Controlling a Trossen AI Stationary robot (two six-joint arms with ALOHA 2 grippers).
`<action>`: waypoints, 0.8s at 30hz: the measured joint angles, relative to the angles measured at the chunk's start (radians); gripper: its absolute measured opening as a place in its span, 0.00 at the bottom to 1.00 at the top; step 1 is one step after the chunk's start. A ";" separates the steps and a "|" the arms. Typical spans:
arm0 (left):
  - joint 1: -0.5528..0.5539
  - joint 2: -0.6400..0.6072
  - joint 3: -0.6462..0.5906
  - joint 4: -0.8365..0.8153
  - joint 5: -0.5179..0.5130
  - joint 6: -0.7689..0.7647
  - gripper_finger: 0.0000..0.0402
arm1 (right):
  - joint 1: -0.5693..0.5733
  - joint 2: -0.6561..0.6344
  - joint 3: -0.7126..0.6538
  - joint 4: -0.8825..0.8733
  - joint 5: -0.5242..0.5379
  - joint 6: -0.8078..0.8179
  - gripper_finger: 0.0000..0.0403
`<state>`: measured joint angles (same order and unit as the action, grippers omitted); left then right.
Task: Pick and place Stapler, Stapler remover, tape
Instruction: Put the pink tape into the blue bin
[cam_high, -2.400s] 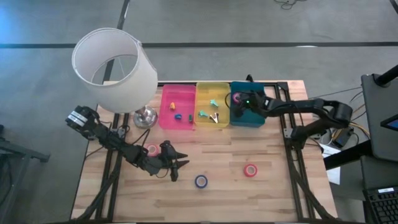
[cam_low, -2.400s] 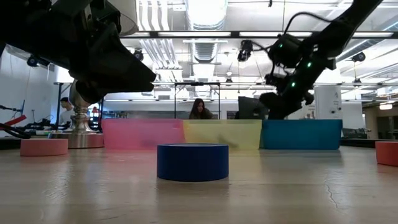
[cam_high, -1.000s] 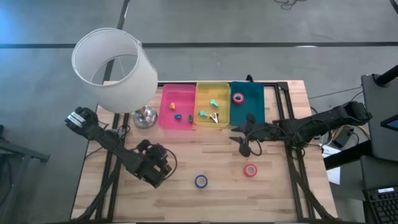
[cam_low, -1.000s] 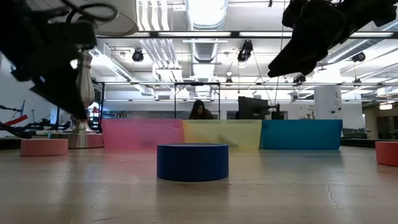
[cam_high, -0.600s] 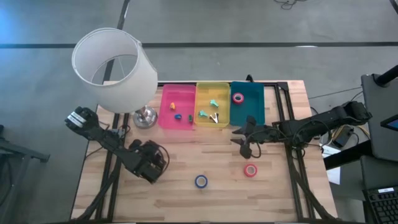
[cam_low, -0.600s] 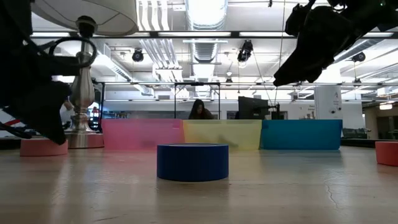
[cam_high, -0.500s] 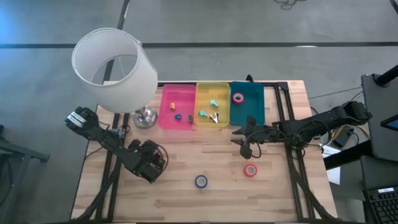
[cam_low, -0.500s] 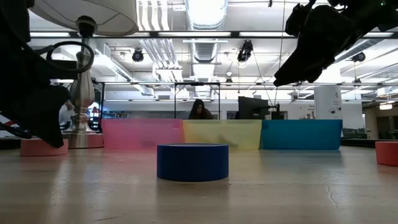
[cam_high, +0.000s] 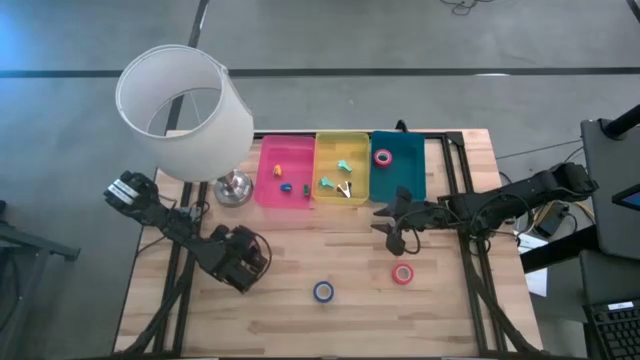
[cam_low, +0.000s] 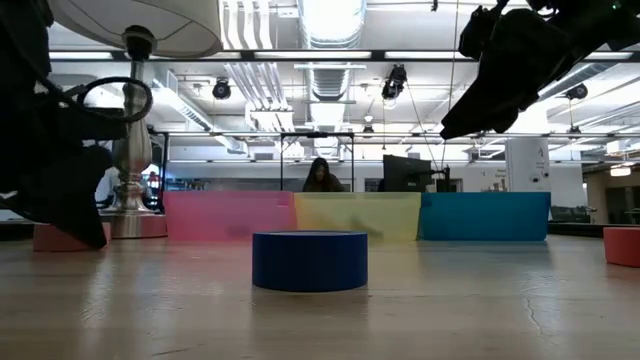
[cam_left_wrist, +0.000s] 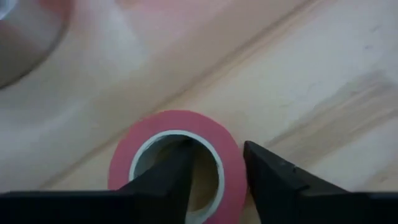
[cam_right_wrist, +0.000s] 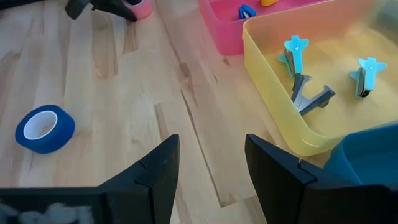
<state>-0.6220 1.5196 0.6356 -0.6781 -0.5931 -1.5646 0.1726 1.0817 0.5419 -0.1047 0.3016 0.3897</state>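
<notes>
A pink tape roll (cam_left_wrist: 177, 163) lies flat on the table near the lamp base. My left gripper (cam_left_wrist: 217, 149) is low over it, open, with one finger in the roll's core and one outside its wall. From above, the left gripper (cam_high: 240, 262) hides that roll. A blue roll (cam_high: 323, 291) and a red roll (cam_high: 402, 274) lie flat toward the near edge. Another pink roll (cam_high: 383, 157) sits in the teal bin. My right gripper (cam_high: 395, 235) hangs open above the table, in front of the teal bin. Teal staple removers (cam_right_wrist: 298, 59) lie in the yellow bin. My left gripper comes from above, pointing down, and straddles the pink roll's wall (cam_left_wrist: 231, 163), one finger (cam_left_wrist: 168, 177) inside the pale core and the other (cam_left_wrist: 270, 177) outside. Whether the fingers touch the wall, I cannot tell. The roll lies flat on the table.
A lamp with a white shade (cam_high: 185, 100) and a metal base (cam_high: 233, 188) stands at the far left, close to the left arm. Pink (cam_high: 285, 170), yellow (cam_high: 342, 168) and teal (cam_high: 398, 170) bins line the far edge. Bare wood lies between the rolls.
My left gripper has come down from above the table until its fingers reach around the pink roll near the lamp, shifting slightly toward the table's left. The roll has stayed where it was.
</notes>
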 joint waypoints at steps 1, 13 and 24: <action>0.000 0.000 0.007 0.013 -0.001 0.000 0.32 | 0.000 0.000 0.000 0.000 0.000 -0.001 0.45; 0.002 0.001 0.123 0.465 -0.168 0.521 0.12 | 0.000 0.000 0.000 0.014 0.000 -0.023 0.45; 0.018 0.001 0.134 1.093 0.162 1.190 0.15 | 0.029 0.000 -0.032 0.332 -0.235 -0.222 0.45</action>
<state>-0.6043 1.5204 0.7700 0.4149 -0.4310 -0.3745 0.2018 1.0817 0.5095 0.2275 0.0665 0.1673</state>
